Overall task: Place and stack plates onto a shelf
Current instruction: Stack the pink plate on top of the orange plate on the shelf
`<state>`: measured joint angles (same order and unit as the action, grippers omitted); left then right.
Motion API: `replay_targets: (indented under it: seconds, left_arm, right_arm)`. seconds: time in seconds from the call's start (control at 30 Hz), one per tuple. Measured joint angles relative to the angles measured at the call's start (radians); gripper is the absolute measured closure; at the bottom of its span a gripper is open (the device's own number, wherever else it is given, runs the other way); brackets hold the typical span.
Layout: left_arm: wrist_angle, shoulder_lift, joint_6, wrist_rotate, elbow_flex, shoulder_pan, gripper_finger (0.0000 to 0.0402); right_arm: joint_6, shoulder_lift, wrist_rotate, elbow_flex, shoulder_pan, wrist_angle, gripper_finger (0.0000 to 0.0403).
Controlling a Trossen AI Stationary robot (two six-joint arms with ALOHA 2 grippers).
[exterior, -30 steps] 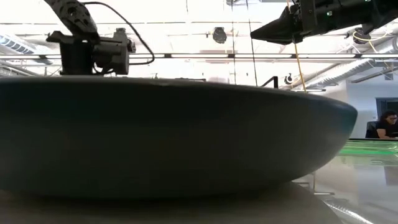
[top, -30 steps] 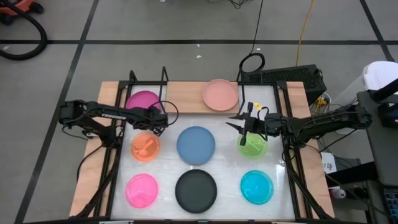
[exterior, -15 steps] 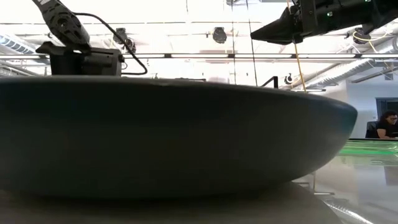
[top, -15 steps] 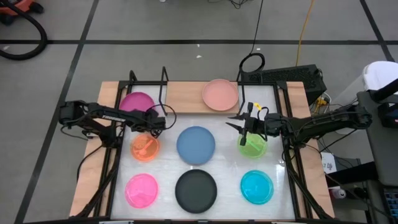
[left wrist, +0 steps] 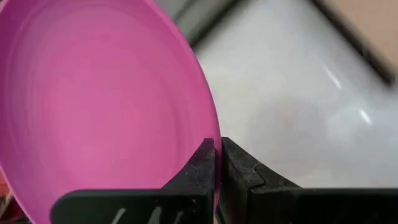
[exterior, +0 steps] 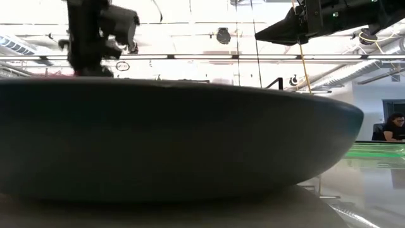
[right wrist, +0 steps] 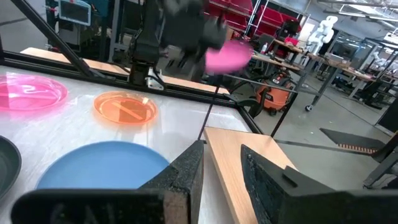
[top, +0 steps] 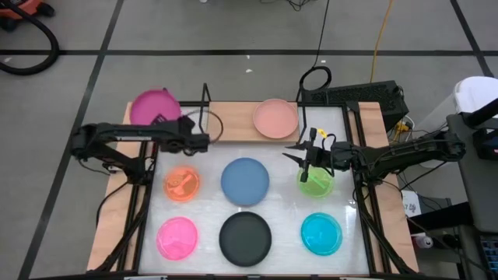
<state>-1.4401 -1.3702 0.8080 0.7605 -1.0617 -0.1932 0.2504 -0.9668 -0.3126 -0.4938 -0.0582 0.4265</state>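
Magenta plate (top: 150,107) lifted; left end effector (left wrist: 216,163) clamping rim.

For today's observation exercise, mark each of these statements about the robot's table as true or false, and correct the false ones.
1. The left gripper is shut on the magenta plate. True.
2. The pale pink plate lies on the shelf. True.
3. The right gripper holds the green plate. False: it hangs open above that plate, holding nothing.
4. The black plate is stacked on the blue plate. False: they lie apart on the table.
5. The orange plate is on the shelf. False: it lies on the white table.
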Motion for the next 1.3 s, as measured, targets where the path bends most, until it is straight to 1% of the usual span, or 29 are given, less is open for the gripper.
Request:
replay_targets:
  seconds: [0.07,0.17,0.23,0.33,0.4,0.5,0.57,0.6,0.7,0.77,0.97,1.13,1.3]
  left_arm:
    - [-0.034,0.018,-0.031,0.057,-0.091,0.000,0.0391]
    - [0.046,0.037,-0.206,0.087,-0.227,0.010,0.0391]
    - [0.156,0.038,-0.352,0.088,-0.301,0.023,0.0391]
    - [0.368,0.038,-0.562,0.084,-0.368,0.034,0.0391]
    - [0.550,0.034,-0.705,0.053,-0.381,0.034,0.0391]
    - [0.816,0.017,-0.891,-0.068,-0.380,0.030,0.0392]
    - [0.984,-0.019,-0.985,-0.139,-0.382,0.033,0.0392]
    - [1.034,-0.033,-1.023,-0.170,-0.382,0.034,0.0392]
    - [1.153,-0.106,-1.082,-0.192,-0.381,0.033,0.0392]
    - [1.179,-0.159,-1.105,-0.221,-0.380,0.025,0.0392]
    - [1.333,-0.344,-1.190,-0.381,-0.380,0.002,0.0392]
    - [1.390,-0.474,-1.207,-0.463,-0.380,-0.021,0.0392]
    - [1.394,-0.569,-1.195,-0.489,-0.380,-0.040,0.0392]
  right_arm:
    - [0.024,0.000,0.000,0.000,0.000,-0.005,0.0314]
    - [0.065,0.005,-0.019,0.000,-0.003,-0.017,0.0314]
    - [0.086,0.023,-0.072,0.000,-0.009,-0.016,0.0314]
    - [0.127,0.086,-0.180,0.000,-0.026,-0.012,0.0314]
    - [0.155,0.150,-0.250,0.000,-0.044,-0.013,0.0314]
    - [0.164,0.255,-0.318,0.000,-0.072,-0.013,0.0314]
    - [0.164,0.321,-0.320,0.000,-0.085,-0.031,0.0314]
    - [0.164,0.350,-0.318,0.000,-0.090,-0.049,0.0314]
    - [0.158,0.423,-0.317,0.000,-0.105,-0.112,0.0314]
    - [0.156,0.458,-0.317,0.000,-0.112,-0.153,0.0314]
    - [0.109,0.513,-0.316,0.000,-0.114,-0.231,0.0314]
    - [0.102,0.511,-0.315,0.000,-0.114,-0.247,0.0314]
    - [0.103,0.509,-0.315,0.000,-0.114,-0.244,0.0314]
